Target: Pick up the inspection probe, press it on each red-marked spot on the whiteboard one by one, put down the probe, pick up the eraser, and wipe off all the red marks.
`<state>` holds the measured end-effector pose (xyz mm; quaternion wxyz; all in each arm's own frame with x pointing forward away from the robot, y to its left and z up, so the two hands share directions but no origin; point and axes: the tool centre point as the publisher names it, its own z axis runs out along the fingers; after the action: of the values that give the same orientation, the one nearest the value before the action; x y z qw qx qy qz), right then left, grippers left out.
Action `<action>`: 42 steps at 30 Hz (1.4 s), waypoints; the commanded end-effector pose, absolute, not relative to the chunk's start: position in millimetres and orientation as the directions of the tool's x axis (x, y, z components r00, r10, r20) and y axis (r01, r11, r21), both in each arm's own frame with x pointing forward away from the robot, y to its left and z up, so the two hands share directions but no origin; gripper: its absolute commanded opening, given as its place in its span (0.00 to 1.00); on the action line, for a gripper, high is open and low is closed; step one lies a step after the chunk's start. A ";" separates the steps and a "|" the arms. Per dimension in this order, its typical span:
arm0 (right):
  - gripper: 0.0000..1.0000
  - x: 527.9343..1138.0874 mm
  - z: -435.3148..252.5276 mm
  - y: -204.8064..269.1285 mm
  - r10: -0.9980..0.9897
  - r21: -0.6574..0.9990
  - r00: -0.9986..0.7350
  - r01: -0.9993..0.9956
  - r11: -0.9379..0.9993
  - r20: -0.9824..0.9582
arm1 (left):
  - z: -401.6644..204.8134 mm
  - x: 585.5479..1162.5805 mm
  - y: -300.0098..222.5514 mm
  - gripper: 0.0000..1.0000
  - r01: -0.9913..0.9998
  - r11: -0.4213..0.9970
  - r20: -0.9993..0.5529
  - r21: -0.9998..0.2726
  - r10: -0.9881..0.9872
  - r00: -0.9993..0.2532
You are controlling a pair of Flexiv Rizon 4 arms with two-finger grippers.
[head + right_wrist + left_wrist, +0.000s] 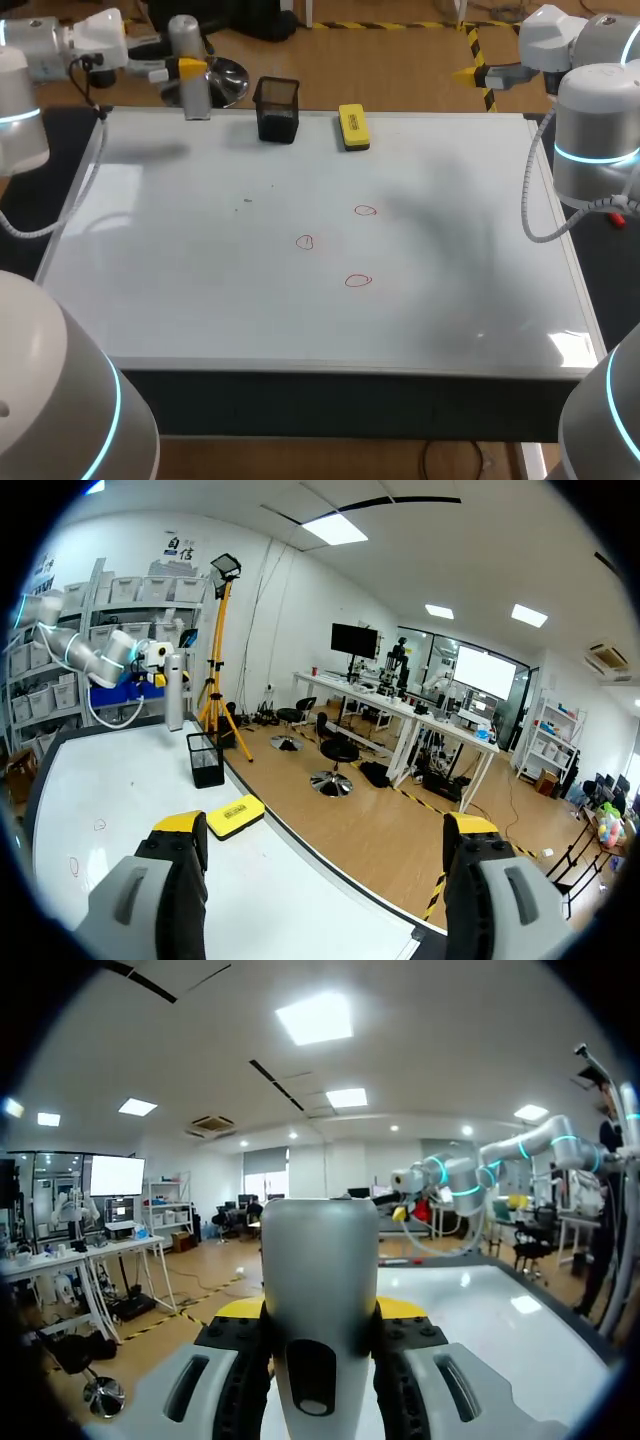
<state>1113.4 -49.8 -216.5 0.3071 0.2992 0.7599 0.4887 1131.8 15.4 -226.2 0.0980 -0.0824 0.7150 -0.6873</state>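
Looking down from the head view, my left gripper point(185, 68) is clamped on the grey cylindrical inspection probe point(190, 55). It holds the probe upright just left of the black mesh holder point(277, 108), at the far edge of the flat white whiteboard point(180, 250). I cannot tell whether the probe's foot touches the board. My left arm point(60, 45) reaches in level from the left corner, which I judge suits carrying the probe upright to the marks. The yellow block eraser point(353, 127) lies just right of the holder. Three small red-marked spots point(305, 241) sit nearer me than the holder. My right gripper point(468, 73) hangs off the board, well right of the holder, probably to keep clear.

From the left wrist view, both fingers press the probe point(320, 1280) from two sides.

From the right wrist view, my right gripper point(325, 828) stands wide apart and empty, with the eraser point(235, 815) near the holder point(205, 760).
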 end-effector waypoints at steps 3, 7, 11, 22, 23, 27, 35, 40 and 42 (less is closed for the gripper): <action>1.00 1114.0 -216.3 -49.7 0.755 0.926 -0.633 0.156 0.345 -0.174 | -238.0 1122.0 19.8 0.00 0.021 0.035 -0.030 -0.999 -0.282 -0.959; 1.00 1114.0 -216.3 -49.7 0.755 0.926 -0.633 0.156 0.345 -0.174 | -247.4 1120.5 21.7 0.00 0.012 0.039 -0.023 -0.999 -0.289 -0.957; 1.00 1114.0 -216.3 -49.7 0.755 0.926 -0.633 0.156 0.345 -0.174 | -252.7 1120.5 22.8 0.00 0.002 0.041 -0.014 -0.999 -0.297 -0.955; 1.00 1114.0 -216.3 -49.7 0.755 0.926 -0.633 0.156 0.345 -0.174 | -255.9 1122.4 24.5 0.00 -0.006 0.042 -0.007 -0.999 -0.307 -0.952; 1.00 1114.0 -216.3 -49.7 0.755 0.926 -0.633 0.156 0.345 -0.174 | -255.9 1122.4 24.5 0.00 -0.006 0.042 -0.007 -0.999 -0.307 -0.952; 1.00 1114.0 -216.3 -49.7 0.755 0.926 -0.633 0.156 0.345 -0.174 | -255.9 1122.4 24.5 0.00 -0.006 0.042 -0.007 -0.999 -0.307 -0.952; 1.00 1114.0 -216.3 -49.7 0.755 0.926 -0.633 0.156 0.345 -0.174 | -255.9 1122.4 24.5 0.00 -0.006 0.042 -0.007 -0.999 -0.307 -0.952; 1.00 1114.0 -216.3 -49.7 0.755 0.926 -0.633 0.156 0.345 -0.174 | -255.9 1122.4 24.5 0.00 -0.006 0.042 -0.007 -0.999 -0.307 -0.952; 1.00 1114.0 -216.3 -49.7 0.755 0.926 -0.633 0.156 0.345 -0.174 | -255.9 1122.4 24.5 0.00 -0.006 0.042 -0.007 -0.999 -0.307 -0.952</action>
<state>1113.4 -49.8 -216.5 0.3071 0.2992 0.7599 0.4887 1123.6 25.0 -257.0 0.1081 -0.1090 0.7135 -0.6836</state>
